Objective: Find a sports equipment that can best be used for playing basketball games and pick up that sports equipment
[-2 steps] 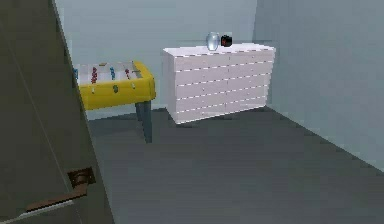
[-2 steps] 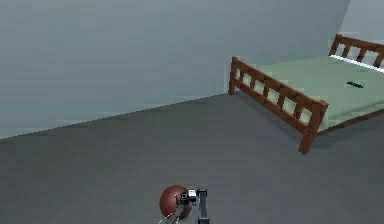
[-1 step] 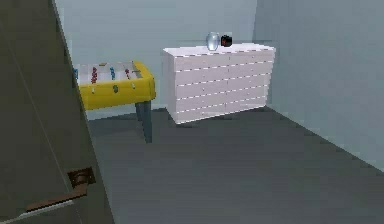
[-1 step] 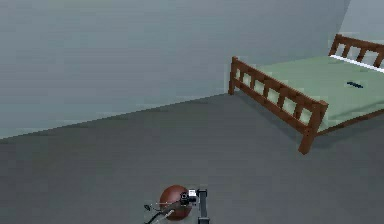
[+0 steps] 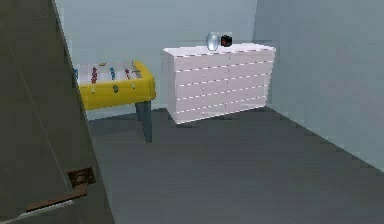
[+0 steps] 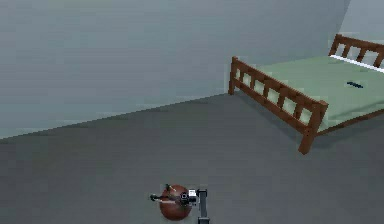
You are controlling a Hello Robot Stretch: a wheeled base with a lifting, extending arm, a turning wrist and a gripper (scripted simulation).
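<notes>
A round brown-orange ball [image 6: 178, 204], basketball-like in colour, sits at the bottom edge of the arm side view, over dark grey floor. My gripper [image 6: 160, 198] is right at it, its thin fingers [image 6: 155, 197] poking out on the ball's left. The dark arm [image 6: 204, 208] rises just right of the ball. I cannot tell whether the ball hangs from the gripper or rests on the floor, so I cannot tell whether the gripper holds anything.
A wooden bed [image 6: 300, 95] with a green cover stands at the arm side view's right. In the forward view, a yellow foosball table [image 5: 118, 85] and a white dresser [image 5: 220, 82] stand against the far wall. A dark door [image 5: 40, 130] fills the left.
</notes>
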